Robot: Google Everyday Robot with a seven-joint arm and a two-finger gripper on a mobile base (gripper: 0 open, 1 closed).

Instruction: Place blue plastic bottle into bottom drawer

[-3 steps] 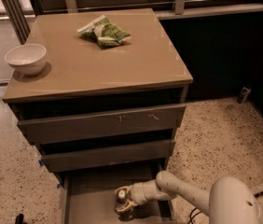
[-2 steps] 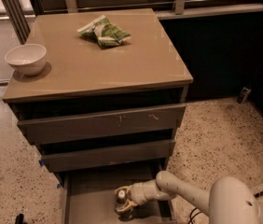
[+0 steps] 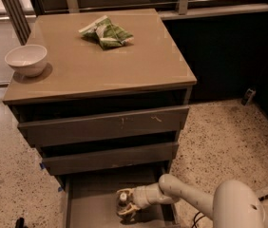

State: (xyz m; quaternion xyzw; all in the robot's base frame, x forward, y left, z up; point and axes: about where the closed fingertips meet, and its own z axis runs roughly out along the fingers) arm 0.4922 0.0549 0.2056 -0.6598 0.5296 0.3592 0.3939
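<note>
The bottom drawer [image 3: 90, 199] is pulled open at the foot of the cabinet, showing its flat grey floor. My gripper [image 3: 124, 204] reaches into it from the right, low over the drawer floor near the middle. Its tan fingers [image 3: 130, 210] are open around the blue plastic bottle [image 3: 122, 197], of which the white cap end shows. The rest of the bottle shows dark between the fingers. My white arm [image 3: 186, 197] runs off to the lower right.
A white bowl [image 3: 26, 59] stands at the left edge of the cabinet top [image 3: 105, 72]. A green-white snack bag [image 3: 106, 32] lies at its back. The two upper drawers [image 3: 105, 126] stick out slightly above the gripper. Speckled floor lies around the cabinet.
</note>
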